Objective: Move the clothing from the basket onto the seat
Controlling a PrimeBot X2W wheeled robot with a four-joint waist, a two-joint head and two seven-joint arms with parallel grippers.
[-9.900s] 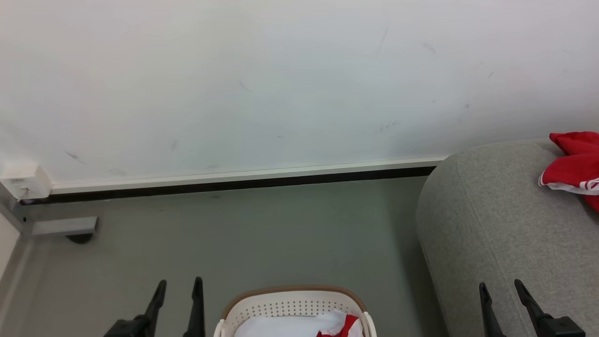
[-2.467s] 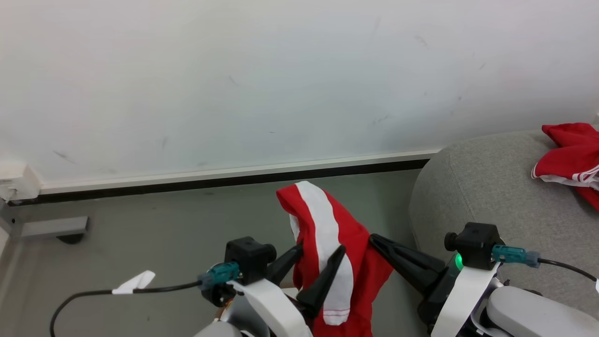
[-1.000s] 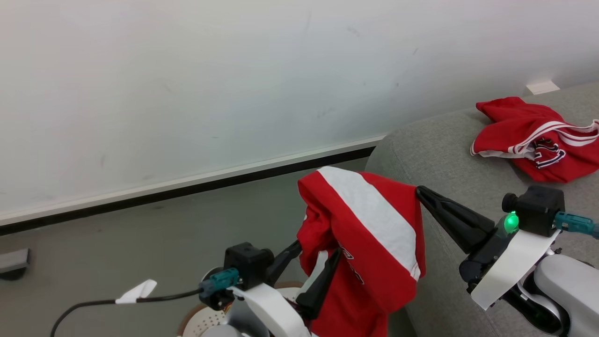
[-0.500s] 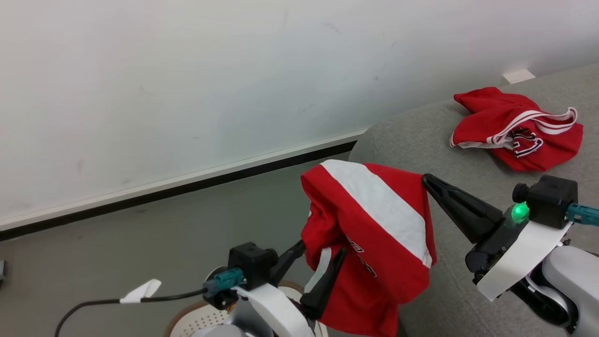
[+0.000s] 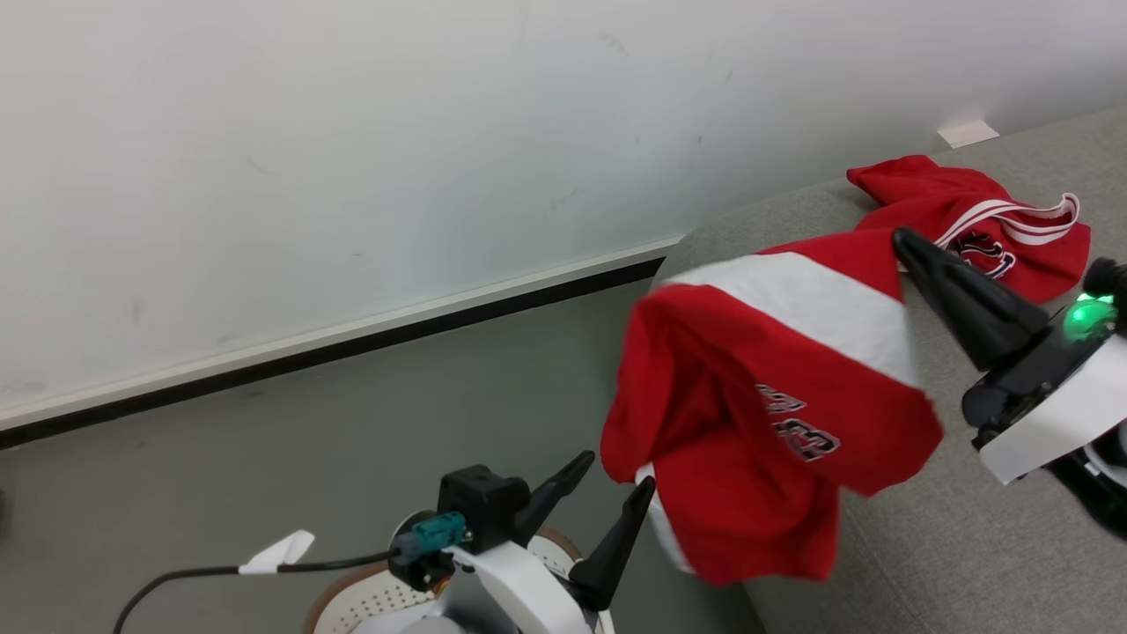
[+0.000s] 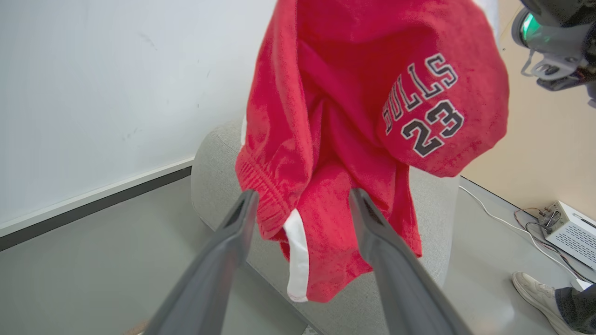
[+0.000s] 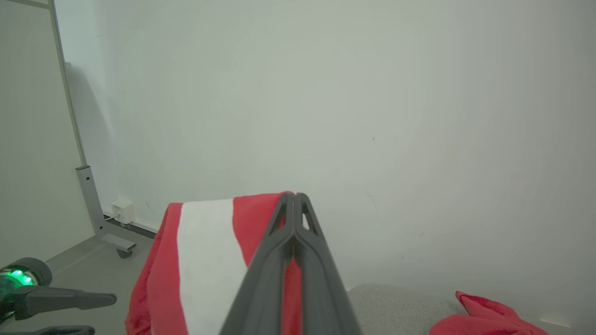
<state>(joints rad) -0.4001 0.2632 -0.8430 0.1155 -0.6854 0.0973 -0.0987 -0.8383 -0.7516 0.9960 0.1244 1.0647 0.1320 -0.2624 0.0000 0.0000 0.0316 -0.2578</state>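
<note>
A scuffed white wall point(image 5: 352, 132) is edged by a black skirting strip point(image 5: 352, 345); on the grey floor point(image 5: 264, 475) a white vented box point(image 6: 570, 232) and a pale shoe point(image 6: 533, 288) are seen.

Seemed robot lab or test room, not home: bare scuffed wall point(image 5: 352, 132), grey floor point(image 5: 264, 458), vented electronics box point(image 6: 570, 232) on floor right of left gripper point(image 6: 302, 193), wheeled panel stand point(image 7: 88, 200) left of right gripper point(image 7: 291, 195).
</note>
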